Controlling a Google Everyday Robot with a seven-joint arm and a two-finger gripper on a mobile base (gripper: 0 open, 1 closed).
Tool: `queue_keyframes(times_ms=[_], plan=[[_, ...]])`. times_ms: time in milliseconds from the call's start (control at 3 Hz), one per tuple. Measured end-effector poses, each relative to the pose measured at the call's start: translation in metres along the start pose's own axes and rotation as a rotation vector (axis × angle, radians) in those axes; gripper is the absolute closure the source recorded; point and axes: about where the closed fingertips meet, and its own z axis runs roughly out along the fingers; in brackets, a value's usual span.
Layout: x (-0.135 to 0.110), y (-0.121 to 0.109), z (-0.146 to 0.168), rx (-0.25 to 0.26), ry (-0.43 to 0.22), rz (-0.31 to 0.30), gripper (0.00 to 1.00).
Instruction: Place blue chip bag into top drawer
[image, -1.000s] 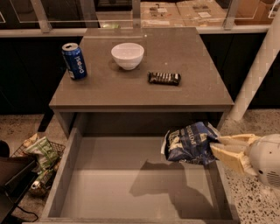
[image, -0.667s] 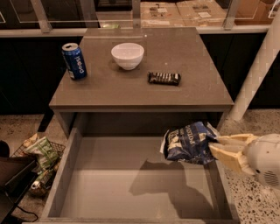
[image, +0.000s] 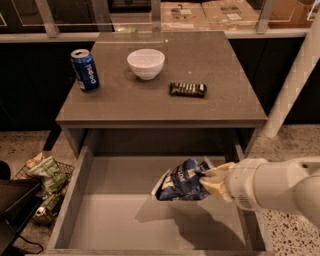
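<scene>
The blue chip bag (image: 179, 182), crumpled navy foil with white lettering, hangs over the right half of the open top drawer (image: 107, 210), a little above its flat grey bottom, where it casts a shadow. My gripper (image: 209, 181) comes in from the right on a white arm and is shut on the bag's right end with its cream fingers (image: 216, 176).
On the grey table (image: 150, 102) stand a blue soda can (image: 85, 69), a white bowl (image: 145, 63) and a dark striped candy bar (image: 187, 89). A wire basket with snack bags (image: 44, 175) sits on the floor at left. A white post (image: 294, 80) leans at right.
My gripper has carried the chip bag leftward and lower, from above the drawer's right edge to over its right half.
</scene>
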Motion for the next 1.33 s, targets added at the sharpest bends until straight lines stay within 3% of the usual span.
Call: queue_keyframes(times_ms=[333,1333], plan=[[0.0050,0.0043,0.0078,-0.012,0.019,-0.006,0.84],[0.0063,0.0043,0.0080,-0.012,0.023,-0.005,0.15]])
